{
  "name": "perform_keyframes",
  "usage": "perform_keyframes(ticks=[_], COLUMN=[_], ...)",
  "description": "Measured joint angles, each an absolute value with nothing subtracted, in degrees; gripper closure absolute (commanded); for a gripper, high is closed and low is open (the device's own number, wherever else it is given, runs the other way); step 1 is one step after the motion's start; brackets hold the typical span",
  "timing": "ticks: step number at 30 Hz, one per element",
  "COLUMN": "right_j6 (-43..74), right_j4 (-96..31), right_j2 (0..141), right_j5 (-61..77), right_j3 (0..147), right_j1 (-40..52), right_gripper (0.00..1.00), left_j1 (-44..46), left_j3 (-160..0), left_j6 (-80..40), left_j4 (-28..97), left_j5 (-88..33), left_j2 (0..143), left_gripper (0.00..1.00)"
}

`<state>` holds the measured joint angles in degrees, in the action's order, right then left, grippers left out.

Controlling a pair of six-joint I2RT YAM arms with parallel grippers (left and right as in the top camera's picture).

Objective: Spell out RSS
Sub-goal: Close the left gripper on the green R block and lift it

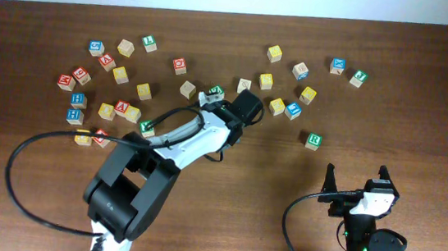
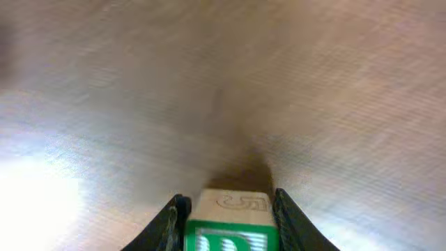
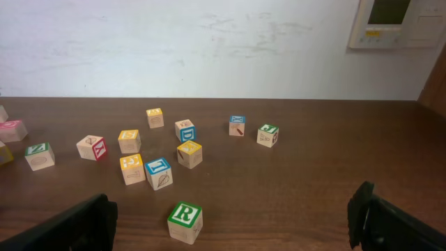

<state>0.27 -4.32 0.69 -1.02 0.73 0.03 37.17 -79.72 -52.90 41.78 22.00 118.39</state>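
My left gripper is shut on a small wooden cube with a green face and a white letter, low over the table among the cubes; the letter is cut off at the frame edge. It is hidden under my left arm in the overhead view. Another green cube with a white R stands alone right of centre, just ahead of my right gripper, which is open and empty. Yellow-faced cubes lie in the scatter; I cannot read their letters.
Several red, blue, yellow and green letter cubes lie in two loose groups, at the back left and back right. The left arm's body and its black cable lie across the front left.
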Motion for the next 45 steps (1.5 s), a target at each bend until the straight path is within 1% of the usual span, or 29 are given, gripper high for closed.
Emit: perform_keyframes(ticks=[5, 7, 8, 9, 11, 12, 14, 19, 25, 27, 29, 34, 41, 45], right_j6=[0.25, 0.25, 0.27, 0.25, 0.23, 0.23, 0.27, 0.27, 0.25, 0.25, 0.25, 0.25, 0.27, 0.23], right_j4=[-4.32, -4.32, -4.32, -4.32, -4.32, -4.32, -4.32, -4.32, -4.32, -4.32, -4.32, -4.32, -4.32, -4.32], right_j2=[0.69, 0.69, 0.69, 0.69, 0.69, 0.69, 0.69, 0.69, 0.69, 0.69, 0.69, 0.69, 0.69, 0.69], right_j5=[-1.02, -1.02, -1.02, -1.02, -1.02, -1.02, -1.02, -1.02, -1.02, -1.02, -1.02, -1.02, -1.02, -1.02], right_j3=[0.73, 0.73, 0.73, 0.73, 0.73, 0.73, 0.73, 0.73, 0.73, 0.73, 0.73, 0.73, 0.73, 0.73], right_j1=[0.03, 0.03, 0.03, 0.03, 0.03, 0.03, 0.03, 0.03, 0.03, 0.03, 0.03, 0.03, 0.03, 0.03], right_gripper=[0.02, 0.02, 0.02, 0.01, 0.02, 0.02, 0.02, 0.02, 0.02, 0.02, 0.02, 0.02, 0.02, 0.02], left_j1=[37.17, 37.17, 37.17, 37.17, 37.17, 37.17, 37.17, 35.64, 29.43, 28.47, 28.45, 28.62, 28.62, 28.62], left_j3=[-79.72, -79.72, -79.72, -79.64, -79.42, -79.31, -79.24, -79.22, -78.85, -78.24, -77.69, -77.49, -76.93, -75.00], left_j6=[-52.66, -51.57, -50.94, -50.37, -49.52, -48.80, -48.23, -42.26, -32.32, -30.87, -29.91, -28.45, -28.23, -28.21], left_j4=[51.22, 52.88, 52.93, 52.95, 53.01, 53.10, 53.15, 53.15, 53.12, 52.86, 51.90, 49.91, 48.80, 47.37], left_j5=[21.65, 21.34, 20.99, 20.60, 19.90, 19.75, 19.33, 16.64, 3.79, 1.48, 0.16, -1.10, -1.06, 0.34], left_j2=[114.78, 114.28, 114.28, 114.28, 114.26, 114.26, 114.26, 114.26, 114.26, 114.26, 114.26, 114.28, 114.28, 114.26], left_gripper=[0.67, 0.66, 0.64, 0.60, 0.40, 0.40, 0.31, 0.31, 0.34, 0.38, 0.44, 0.48, 0.48, 0.52])
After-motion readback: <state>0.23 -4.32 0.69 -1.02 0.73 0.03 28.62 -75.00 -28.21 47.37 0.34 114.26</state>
